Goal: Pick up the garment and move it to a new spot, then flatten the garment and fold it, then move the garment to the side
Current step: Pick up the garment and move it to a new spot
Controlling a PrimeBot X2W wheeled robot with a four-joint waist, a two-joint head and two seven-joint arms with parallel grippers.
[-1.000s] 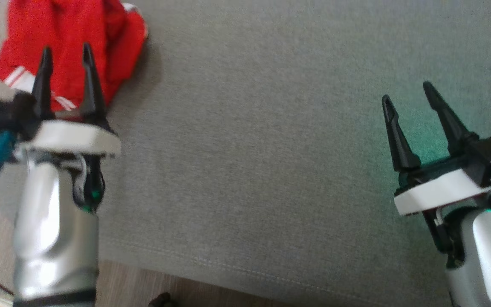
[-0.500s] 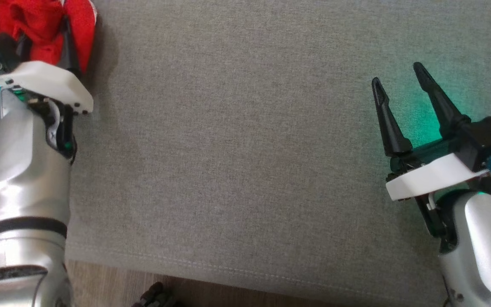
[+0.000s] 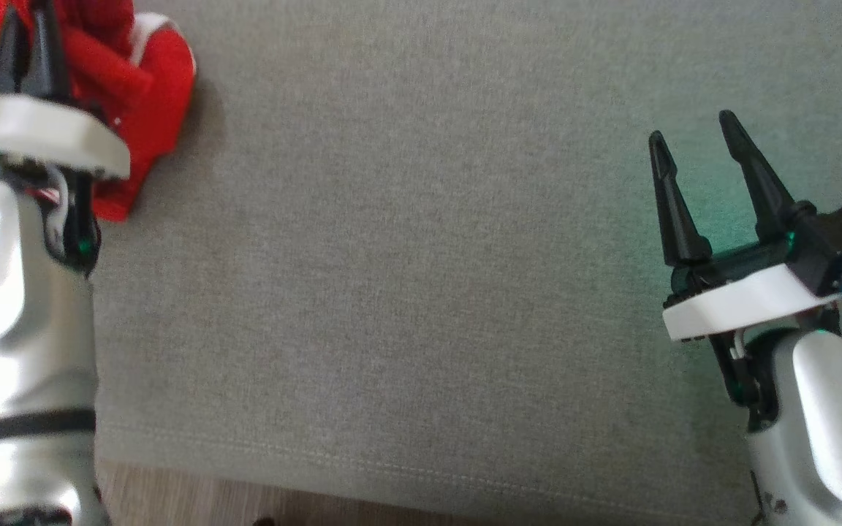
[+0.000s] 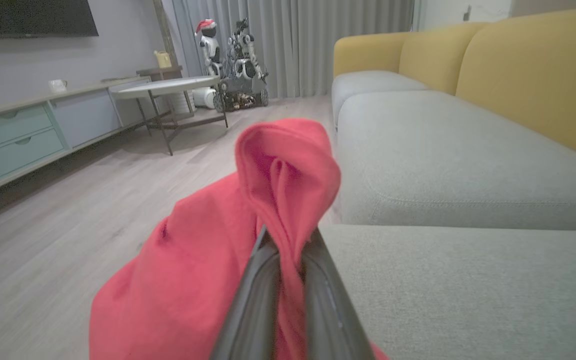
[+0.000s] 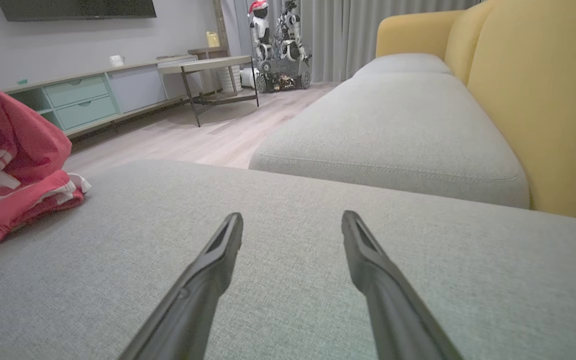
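Note:
The garment (image 3: 129,95) is red with white trim, bunched at the far left corner of the grey cushion. My left gripper (image 3: 26,29) is shut on a fold of it. In the left wrist view the two fingers pinch a raised ridge of the red cloth (image 4: 278,180), which hangs down to the left. In the right wrist view the garment (image 5: 13,165) lies heaped at the left. My right gripper (image 3: 691,135) hovers open over bare cushion at the right, far from the cloth, with nothing between its fingers (image 5: 218,255).
The grey cushion (image 3: 421,292) has its seamed front edge near the bottom, with wooden floor (image 3: 194,500) below. A yellow sofa back (image 5: 543,100) rises beyond the seat. A low cabinet (image 5: 83,97), a round table (image 4: 168,87) and parked robots (image 4: 233,55) stand across the room.
My left gripper has gone from open over the garment to shut on it, and the cloth is now lifted and bunched around its fingers. The right gripper stays open, nearly still.

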